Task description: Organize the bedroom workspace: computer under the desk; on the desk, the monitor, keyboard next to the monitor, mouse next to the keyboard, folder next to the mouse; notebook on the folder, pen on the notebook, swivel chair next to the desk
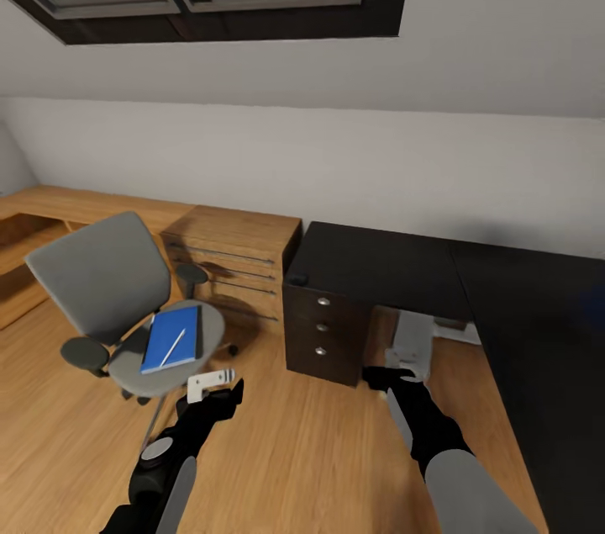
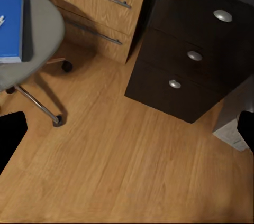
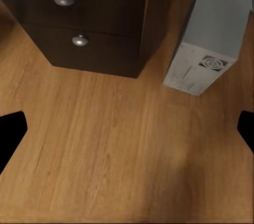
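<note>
Head view: folder lies on swivel chair seat, pen resting on it. Computer stands under desk. Left gripper and right gripper hang with jaws spread, holding nothing.

Colours as I read them from my station. Swivel chair: grey seat and back, black armrests, chrome legs with black castors. Folder: bright blue, with a white pen across it. Desk: black top, very dark brown drawer fronts, round silver knobs. Computer: light grey case, paler whitish end face. Dresser: light wood grain, grey bar handles. Floor: honey-coloured planks with fine streaked grain. Wall: off-white. Skylight frame: dark brown, grey inner trim. Both my arms: black, with grey forearm shells.
</note>
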